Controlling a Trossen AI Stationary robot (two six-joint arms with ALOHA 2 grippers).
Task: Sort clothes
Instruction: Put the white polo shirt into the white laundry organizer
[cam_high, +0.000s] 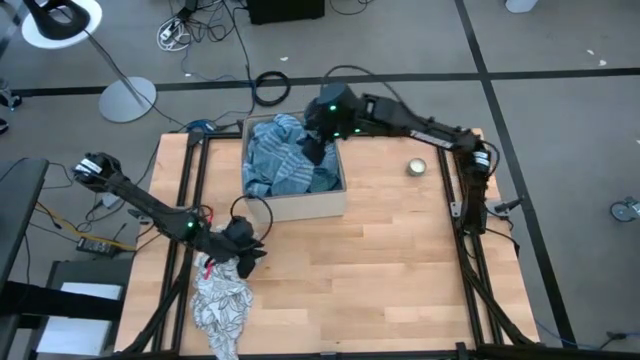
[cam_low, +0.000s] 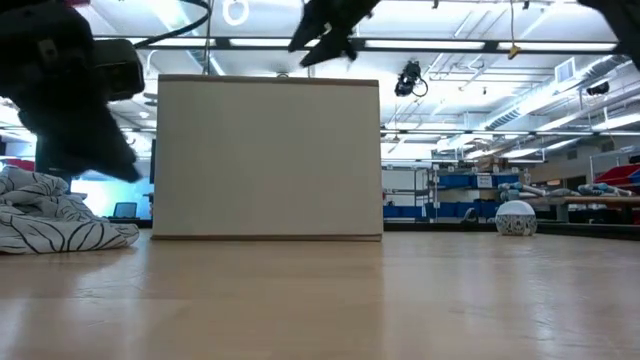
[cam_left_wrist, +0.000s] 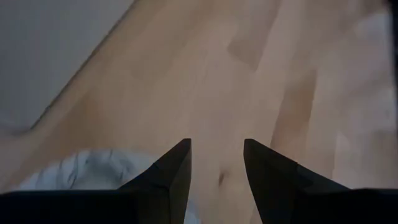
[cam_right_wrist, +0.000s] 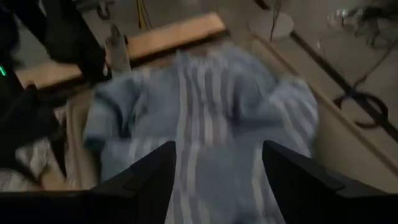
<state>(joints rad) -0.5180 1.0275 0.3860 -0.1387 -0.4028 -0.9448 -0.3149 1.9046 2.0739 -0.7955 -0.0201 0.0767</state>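
Inside the cardboard box (cam_high: 330, 205) at the back of the table (cam_high: 400, 260) lies the blue-striped cloth (cam_high: 285, 160), and we see our right gripper (cam_right_wrist: 214, 177) just above it, fingers spread wide and holding nothing. We think the cloth is soft, light and floppy, so pinching a raised fold near its middle looks best. Our left gripper (cam_left_wrist: 214, 171) hangs open too, right beside the white patterned cloth (cam_high: 222, 300) at the table's front left edge.
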